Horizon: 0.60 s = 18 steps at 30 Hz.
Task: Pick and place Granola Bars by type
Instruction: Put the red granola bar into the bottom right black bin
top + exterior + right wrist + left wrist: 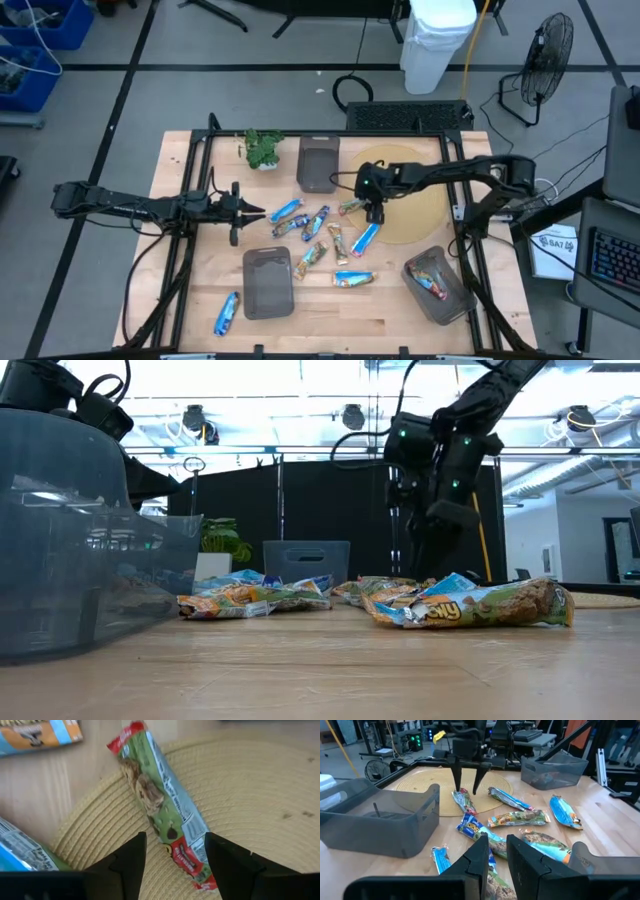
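Observation:
Several granola bars lie loose mid-table: blue ones (pixel 287 210) (pixel 366 238), tan ones (pixel 338 243), and one blue bar (pixel 227 312) apart near the front left. A green-and-red bar (pixel 155 790) lies half on the edge of a round woven mat (pixel 415 200). My right gripper (pixel 175 836) hangs over it, pointing steeply down and open, one finger on each side of the bar's end and just above it. My left gripper (pixel 496 845) waits at the table's left, level, its fingers a narrow gap apart with nothing between them.
Three dark grey bins stand on the table: one at the far middle (pixel 318 165), one near the front (pixel 268 283), and one at the front right (pixel 437 287) with bars inside. A small potted plant (pixel 263 148) stands at the far left.

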### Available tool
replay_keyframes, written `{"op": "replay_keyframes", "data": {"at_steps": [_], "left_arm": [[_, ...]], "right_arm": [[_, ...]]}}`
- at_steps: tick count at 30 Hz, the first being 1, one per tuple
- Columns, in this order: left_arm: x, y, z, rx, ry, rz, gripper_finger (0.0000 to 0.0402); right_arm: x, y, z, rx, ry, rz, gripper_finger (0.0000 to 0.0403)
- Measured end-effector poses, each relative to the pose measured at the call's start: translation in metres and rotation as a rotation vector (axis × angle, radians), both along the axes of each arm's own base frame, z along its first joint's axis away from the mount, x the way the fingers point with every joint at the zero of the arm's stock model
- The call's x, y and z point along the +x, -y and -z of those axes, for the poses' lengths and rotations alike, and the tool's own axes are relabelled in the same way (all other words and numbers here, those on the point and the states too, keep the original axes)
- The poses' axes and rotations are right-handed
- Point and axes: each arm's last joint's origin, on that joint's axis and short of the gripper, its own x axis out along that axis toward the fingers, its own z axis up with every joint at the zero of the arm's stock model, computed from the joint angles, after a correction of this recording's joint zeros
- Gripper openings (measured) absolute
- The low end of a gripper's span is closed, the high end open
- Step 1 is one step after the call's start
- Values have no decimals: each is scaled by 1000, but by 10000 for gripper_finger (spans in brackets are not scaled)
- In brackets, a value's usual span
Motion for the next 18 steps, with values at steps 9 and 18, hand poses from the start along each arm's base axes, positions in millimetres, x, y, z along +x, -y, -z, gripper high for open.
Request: {"op": "replay_keyframes", "data": {"at_steps": [9, 18], "left_arm": [[0, 0, 0, 2, 0, 0, 74], [0, 0, 1, 2, -14, 0, 74]], "right_arm": [[2, 1, 13, 16, -47, 1, 180], [2, 1, 6, 2, -9, 5, 154]]}}
